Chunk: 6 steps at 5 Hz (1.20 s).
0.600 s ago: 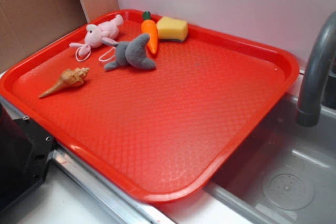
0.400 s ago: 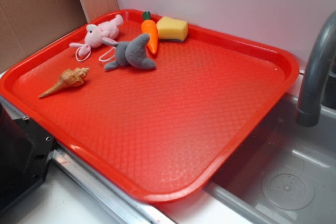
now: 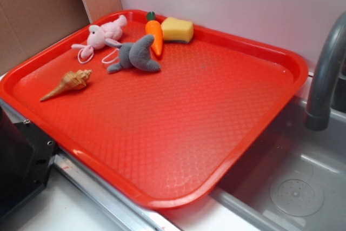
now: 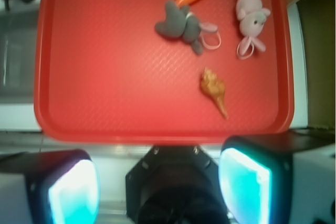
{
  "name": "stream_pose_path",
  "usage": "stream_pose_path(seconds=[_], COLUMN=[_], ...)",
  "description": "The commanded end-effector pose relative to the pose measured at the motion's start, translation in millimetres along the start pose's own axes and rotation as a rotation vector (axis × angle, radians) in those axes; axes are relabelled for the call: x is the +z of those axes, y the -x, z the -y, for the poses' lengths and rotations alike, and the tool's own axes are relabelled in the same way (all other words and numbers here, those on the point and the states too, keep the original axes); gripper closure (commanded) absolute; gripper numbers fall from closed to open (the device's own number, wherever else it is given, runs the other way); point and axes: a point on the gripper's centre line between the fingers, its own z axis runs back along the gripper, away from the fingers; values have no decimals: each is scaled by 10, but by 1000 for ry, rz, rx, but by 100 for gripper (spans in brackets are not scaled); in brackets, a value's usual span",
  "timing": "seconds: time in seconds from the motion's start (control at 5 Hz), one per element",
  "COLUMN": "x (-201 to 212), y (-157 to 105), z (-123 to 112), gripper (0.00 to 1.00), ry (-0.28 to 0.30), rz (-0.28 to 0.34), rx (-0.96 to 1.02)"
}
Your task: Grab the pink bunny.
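The pink bunny (image 3: 102, 37) lies in the far left corner of the red tray (image 3: 227, 150), on its back by the look of it, its white string loop (image 4: 245, 50) trailing toward the tray's middle. The grey plush (image 3: 134, 55) sits just beside it, close but apart as far as I can tell, with the toy carrot (image 3: 155, 35) and yellow sponge (image 3: 177, 29) along the back rim and the seashell (image 3: 69, 82) nearer me on the left.

I judge this to be the opening approach: nothing is held. In the wrist view my end effector (image 4: 160, 190) hangs high above the near edge of the tray, its two fingers (image 4: 244, 184) spread wide apart with only air between them. From there the bunny (image 4: 250, 18) is well ahead and off to the right, near the tray's far right corner in that picture.

My next move calls for travelling forward and to that side, then dropping over the bunny's body. I'd line the fingers up so they straddle the pink plush without catching the grey one's pink loop (image 4: 211, 39) or nudging the shell (image 4: 214, 88).
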Motion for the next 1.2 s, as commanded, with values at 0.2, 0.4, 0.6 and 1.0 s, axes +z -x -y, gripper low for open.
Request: stream_pose_path(seconds=[0.2, 0.4, 0.6, 1.0], x=[-595, -810, -1050, -1553], y=[-624, -867, -1082, -1458], z=[-852, -1090, -1262, -1557], gripper=[0, 0, 0, 0], ry=[-52, -82, -131, -196], rz=[158, 180, 185, 115], rx=[67, 104, 132, 165])
